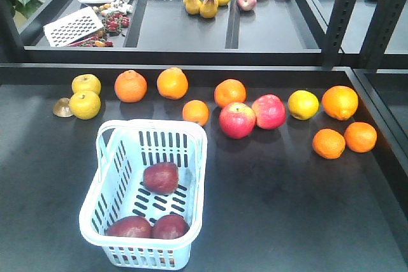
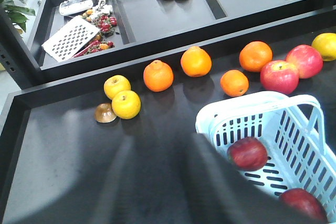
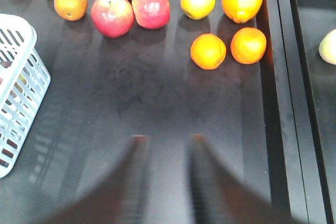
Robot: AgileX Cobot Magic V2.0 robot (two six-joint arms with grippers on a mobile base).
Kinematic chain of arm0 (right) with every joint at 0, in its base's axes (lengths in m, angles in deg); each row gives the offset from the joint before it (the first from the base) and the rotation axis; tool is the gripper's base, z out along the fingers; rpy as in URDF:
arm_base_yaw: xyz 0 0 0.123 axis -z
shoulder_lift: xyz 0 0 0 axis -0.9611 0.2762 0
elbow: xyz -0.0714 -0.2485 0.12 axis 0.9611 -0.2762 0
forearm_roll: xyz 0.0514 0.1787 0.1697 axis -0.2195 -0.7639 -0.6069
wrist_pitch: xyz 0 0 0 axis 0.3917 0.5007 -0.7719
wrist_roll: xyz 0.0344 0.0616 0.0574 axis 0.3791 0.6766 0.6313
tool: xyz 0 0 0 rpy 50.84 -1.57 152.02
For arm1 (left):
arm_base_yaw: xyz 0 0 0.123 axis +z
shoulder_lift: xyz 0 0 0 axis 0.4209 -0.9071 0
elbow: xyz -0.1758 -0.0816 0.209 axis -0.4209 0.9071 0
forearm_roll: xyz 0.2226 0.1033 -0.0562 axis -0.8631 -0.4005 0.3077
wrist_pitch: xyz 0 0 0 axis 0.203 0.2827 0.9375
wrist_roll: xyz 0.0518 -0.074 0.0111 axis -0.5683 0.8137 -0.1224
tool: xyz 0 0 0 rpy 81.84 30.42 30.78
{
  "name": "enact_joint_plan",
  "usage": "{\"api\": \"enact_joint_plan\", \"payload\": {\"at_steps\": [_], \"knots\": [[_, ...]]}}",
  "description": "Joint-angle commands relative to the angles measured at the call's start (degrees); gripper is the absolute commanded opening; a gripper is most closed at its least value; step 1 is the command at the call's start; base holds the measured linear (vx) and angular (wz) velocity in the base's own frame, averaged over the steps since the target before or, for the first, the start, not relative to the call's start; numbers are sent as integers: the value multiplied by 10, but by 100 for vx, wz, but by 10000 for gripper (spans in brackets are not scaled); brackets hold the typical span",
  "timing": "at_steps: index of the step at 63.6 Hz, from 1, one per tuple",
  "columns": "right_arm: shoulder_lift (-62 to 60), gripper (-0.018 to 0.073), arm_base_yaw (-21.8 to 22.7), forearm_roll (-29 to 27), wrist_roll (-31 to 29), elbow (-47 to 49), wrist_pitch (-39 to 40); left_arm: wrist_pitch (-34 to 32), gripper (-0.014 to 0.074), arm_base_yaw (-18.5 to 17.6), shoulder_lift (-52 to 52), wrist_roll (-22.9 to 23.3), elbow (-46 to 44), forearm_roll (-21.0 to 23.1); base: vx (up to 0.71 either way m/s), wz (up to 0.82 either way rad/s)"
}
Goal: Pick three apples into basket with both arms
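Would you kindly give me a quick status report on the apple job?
Right hand open, empty. Left hand: empty. Three dark apples in the basket. Nothing in the way.

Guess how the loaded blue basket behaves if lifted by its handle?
The basket likely tilts toward its near end, where two of the three apples sit. Its slotted plastic walls probably flex slightly. The round apples may roll across the base.

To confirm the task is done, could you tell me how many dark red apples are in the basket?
3: one apple mid-basket, two at the near end, left and right. None seems hidden.
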Motion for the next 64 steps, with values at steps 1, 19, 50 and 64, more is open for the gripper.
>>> {"api": "enact_joint_plan", "payload": {"at_steps": [1,19,50,64], "knots": [[-2,-14,4,13,0,14,42,-26,-5,-1,0,4,-14,-10,0,0],[-2,-9,4,14,0,14,15,-26,-7,-1,0,4,-14,-10,0,0],[-2,-9,4,14,0,14,5,-26,-7,-1,0,4,-14,-10,0,0],[-2,-9,4,14,0,14,5,-25,-6,-1,23,3,-8,-16,0,0]]}}
